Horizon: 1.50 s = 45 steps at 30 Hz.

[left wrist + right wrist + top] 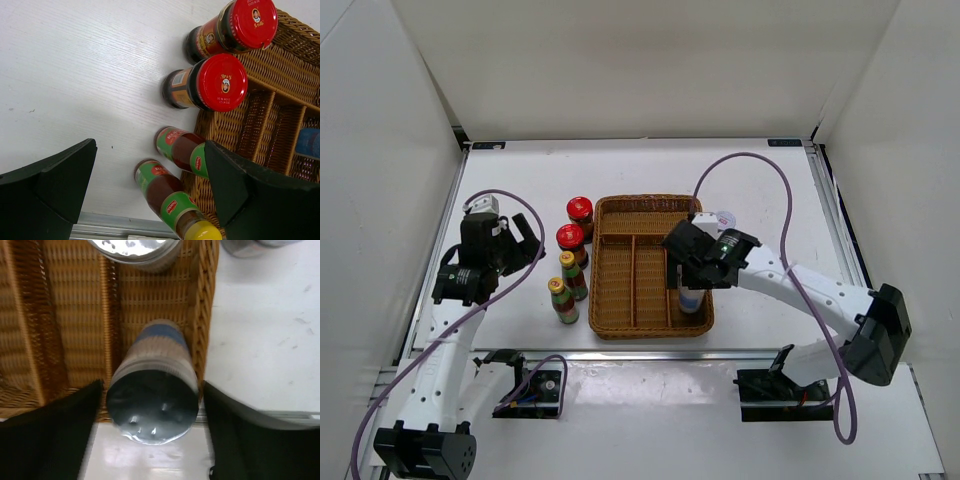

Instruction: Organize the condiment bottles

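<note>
Condiment bottle (152, 410), pale, upright in basket's (645, 199) right-hand compartment, straddled by right pincer (151, 386) for setting down, whether pinching unclear; jars (579, 210) and slim bottles (563, 300) queue left of basket; left pincer (150, 146) spread.

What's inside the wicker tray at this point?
One pale cylinder stands in the right compartment between the fingers of the right gripper; a silver-topped container sits beyond it. Left and middle compartments show bare wicker. The tray floor under the gripper is covered.
</note>
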Available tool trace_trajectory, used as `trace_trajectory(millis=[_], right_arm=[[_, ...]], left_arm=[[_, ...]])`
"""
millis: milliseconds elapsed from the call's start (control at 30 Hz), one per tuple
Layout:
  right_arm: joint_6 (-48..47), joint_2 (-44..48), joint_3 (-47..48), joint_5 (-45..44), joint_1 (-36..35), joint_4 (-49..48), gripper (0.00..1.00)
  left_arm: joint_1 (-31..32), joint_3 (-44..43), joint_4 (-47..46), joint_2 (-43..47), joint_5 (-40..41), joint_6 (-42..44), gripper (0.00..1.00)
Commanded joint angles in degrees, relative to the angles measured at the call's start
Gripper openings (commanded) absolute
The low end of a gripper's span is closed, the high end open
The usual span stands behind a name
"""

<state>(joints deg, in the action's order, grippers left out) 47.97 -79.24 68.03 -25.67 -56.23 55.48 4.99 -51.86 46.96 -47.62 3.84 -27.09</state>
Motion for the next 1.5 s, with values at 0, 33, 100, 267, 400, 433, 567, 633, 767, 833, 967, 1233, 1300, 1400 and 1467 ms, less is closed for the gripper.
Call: trace_trajectory(millis=[0,33,100,267,400,433,567,633,767,833,967,1233,1300,1400,1467], right_arm=[[0.38,2.68,-1.32,3.17,0.77,-3.89,0.94],[0.37,2.69,-1.32,1.26,0.77,-3.37,1.0],[0.37,2.69,0.6,-1.12,0.77,0.66,1.0],[-2.16,6.46,9.65,-10.52,0.77,9.28,1.0],[-12.31,11.3,10.19,-8.64,9.59,2.57,1.0],[-15.07,11.3,9.58,-5.21,12.95,0.61,1.0],[-22.55,5.69,13.79,6.32,29.99,-2.04,1.0],[-26.06,-0.1,16.42,8.53,32.22,-2.84,1.0],[-28.1,-11.25,22.4,9.48,34.69,-3.45,1.0],[-28.1,-14.17,23.11,15.19,35.92,-5.12,1.0],[-27.49,-21.73,24.34,16.88,36.45,-5.65,1.0],[-26.96,-29.12,24.34,16.88,36.45,-7.75,0.96],[-26.96,-29.13,23.29,16.88,36.98,-8.37,0.94],[-26.96,-29.74,23.29,16.88,38.12,-9.69,0.93],[-26.43,-30.27,23.9,16.88,38.65,-9.69,0.93]], left_arm=[[0.02,0.35,0.06,0.33,-0.85,-0.07,1.0],[0.02,0.35,0.06,0.33,-0.85,-0.07,1.0],[0.02,0.35,0.06,0.33,-0.85,-0.07,1.0],[0.02,0.35,0.06,0.33,-0.85,-0.07,1.0],[0.02,0.35,0.06,0.33,-0.85,-0.07,1.0],[0.02,0.35,0.06,0.33,-1.37,-0.07,1.0],[0.02,0.35,0.06,0.33,-1.37,0.46,1.0],[0.02,0.35,0.06,0.33,-1.9,0.46,1.0],[0.02,0.35,0.06,-0.29,-1.9,0.46,1.0],[0.02,0.35,0.06,-0.29,-1.9,0.46,1.0],[0.02,0.35,0.06,-0.29,-2.43,0.46,1.0],[0.02,0.35,0.06,-0.81,-2.95,0.46,1.0],[0.02,0.35,-0.47,-0.81,-2.96,0.46,1.0],[0.02,0.35,-0.47,-0.81,-2.96,0.46,1.0],[0.02,0.35,-0.47,-0.81,-2.96,0.46,1.0]])
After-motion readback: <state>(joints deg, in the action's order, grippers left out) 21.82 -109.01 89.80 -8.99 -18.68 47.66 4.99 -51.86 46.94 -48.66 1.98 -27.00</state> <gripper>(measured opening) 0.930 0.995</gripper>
